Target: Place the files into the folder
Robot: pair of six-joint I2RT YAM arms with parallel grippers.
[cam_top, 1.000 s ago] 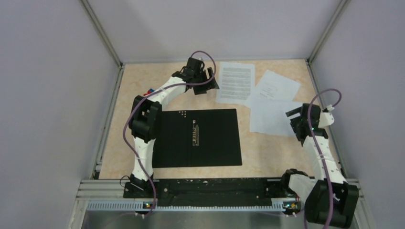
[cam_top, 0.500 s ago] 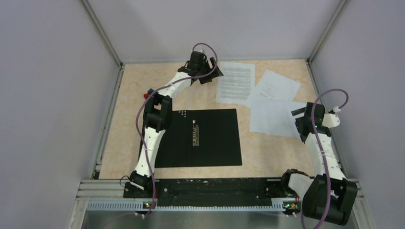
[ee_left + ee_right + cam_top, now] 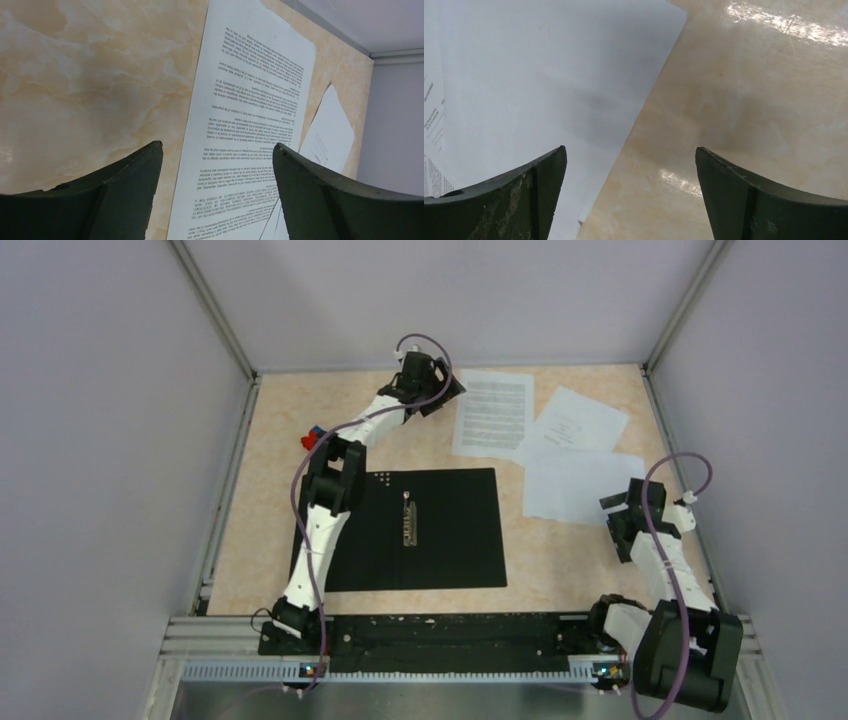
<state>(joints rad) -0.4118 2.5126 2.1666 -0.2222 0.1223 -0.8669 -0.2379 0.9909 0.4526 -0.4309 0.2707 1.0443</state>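
Top view: left gripper at the printed sheet's 9 o'clock edge; right gripper at the blank sheet's 4 o'clock corner; folder open, flat, at 7 o'clock of the printed sheet.
Left wrist: jaws wide, empty; printed sheet's long edge runs 12-to-6 between them.
Right wrist: jaws wide, empty; paper edge between them, blank sheet toward 10 o'clock.

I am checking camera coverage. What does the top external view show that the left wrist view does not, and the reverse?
Only the top view shows the open black folder, the third, blank sheet and the small red-and-blue block. Only the left wrist view shows single lines of print. Both show the printed sheet and the tilted sheet next to it on the marbled table.
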